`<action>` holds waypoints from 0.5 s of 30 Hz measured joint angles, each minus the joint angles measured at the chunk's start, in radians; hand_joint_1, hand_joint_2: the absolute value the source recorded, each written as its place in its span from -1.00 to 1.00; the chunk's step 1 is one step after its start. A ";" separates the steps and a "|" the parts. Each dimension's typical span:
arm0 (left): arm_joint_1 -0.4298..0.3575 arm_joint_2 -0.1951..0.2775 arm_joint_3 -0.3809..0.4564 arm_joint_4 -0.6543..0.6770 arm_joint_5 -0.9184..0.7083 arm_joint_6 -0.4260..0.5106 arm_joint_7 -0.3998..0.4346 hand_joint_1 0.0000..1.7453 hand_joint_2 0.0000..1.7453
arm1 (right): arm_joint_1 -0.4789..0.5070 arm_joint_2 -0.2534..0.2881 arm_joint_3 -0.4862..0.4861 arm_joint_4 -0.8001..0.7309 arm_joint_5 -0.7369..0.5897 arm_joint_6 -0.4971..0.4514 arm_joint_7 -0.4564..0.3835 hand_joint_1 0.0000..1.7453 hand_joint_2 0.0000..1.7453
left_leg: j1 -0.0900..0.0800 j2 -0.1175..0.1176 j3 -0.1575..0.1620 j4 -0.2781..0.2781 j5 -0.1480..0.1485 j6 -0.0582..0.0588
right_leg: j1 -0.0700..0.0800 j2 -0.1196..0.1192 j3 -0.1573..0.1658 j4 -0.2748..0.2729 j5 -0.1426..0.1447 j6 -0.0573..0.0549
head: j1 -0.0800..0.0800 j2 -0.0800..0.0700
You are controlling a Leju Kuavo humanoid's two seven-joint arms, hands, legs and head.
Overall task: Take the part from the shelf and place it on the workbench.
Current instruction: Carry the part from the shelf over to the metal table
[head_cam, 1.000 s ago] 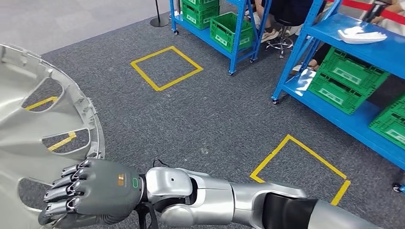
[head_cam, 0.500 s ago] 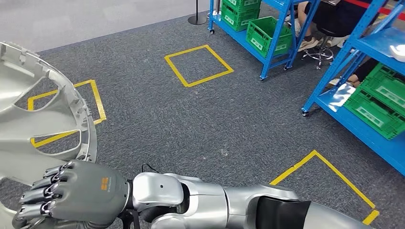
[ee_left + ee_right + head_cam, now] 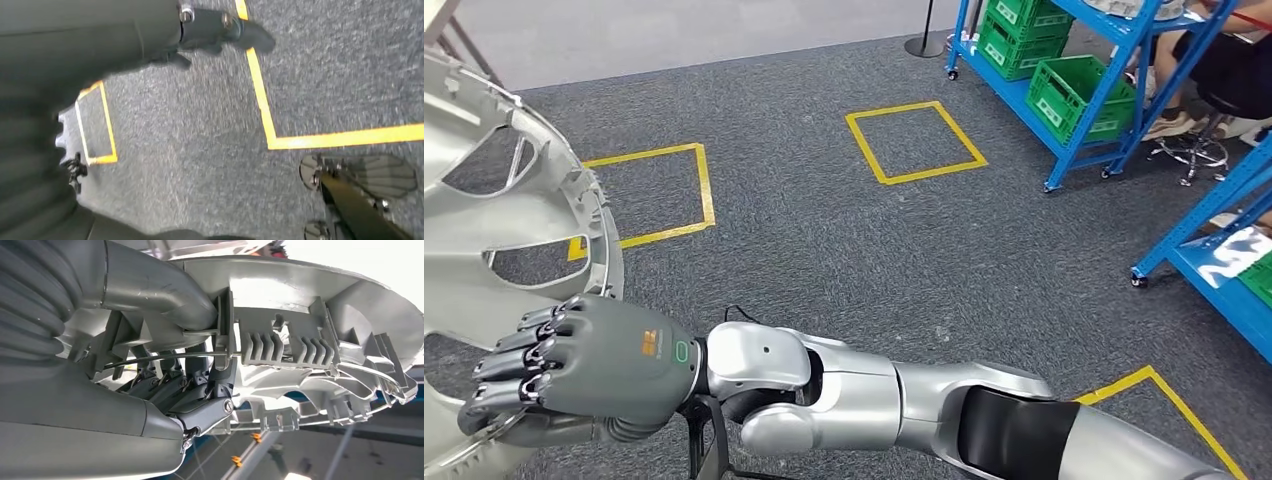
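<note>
Head view showed the right hand [image 3: 574, 375] reaching across the body, its fingers [image 3: 519, 360] curled over the rim of the part [image 3: 494, 215], a large silver wheel-cover-like disc with spoke openings. That grip at the edge probably let the disc hang upright beside the robot for carrying, face turned outward, not lying flat. Right wrist view confirmed the hold: the thumb [image 3: 160, 287] pressed one side of the ribbed rim while the darker fingers [image 3: 200, 390] hooked under the other, clamping the part [image 3: 310, 315] between them. The left hand's [image 3: 220, 30] state could not be told; a dark fingertip hung over the carpet [image 3: 190, 150], so the arm was likely at rest, leaving the load to the right hand. Beyond the part lay grey carpet [image 3: 824, 240] marked with yellow tape squares [image 3: 914, 142], and blue shelving [image 3: 1114, 90] with green crates [image 3: 1074, 95] stood well apart. The part was off the shelf and in transit, judging by this; no workbench appeared.
</note>
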 joint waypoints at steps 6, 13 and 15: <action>0.002 0.001 0.001 0.001 -0.009 0.006 0.004 -1.00 1.00 | -0.029 -0.004 0.004 0.019 -0.026 -0.021 0.018 1.00 1.00 | -0.005 0.087 -0.069 0.124 -0.075 -0.023 | -0.005 -0.075 0.006 -0.030 0.023 -0.023 | -0.006 0.000; -0.007 0.001 0.001 0.000 -0.017 0.000 0.014 -1.00 1.00 | -0.029 -0.018 0.017 0.028 -0.023 -0.027 0.030 1.00 1.00 | -0.004 0.178 0.004 0.048 -0.037 -0.030 | -0.001 -0.167 0.002 -0.014 0.010 -0.011 | -0.007 0.000; -0.010 -0.001 0.002 0.000 -0.023 -0.004 0.015 -1.00 1.00 | -0.029 -0.021 0.018 0.028 -0.022 -0.028 0.031 1.00 1.00 | -0.008 0.198 0.027 0.002 -0.030 -0.014 | 0.005 -0.184 0.001 -0.007 0.004 -0.002 | -0.005 0.000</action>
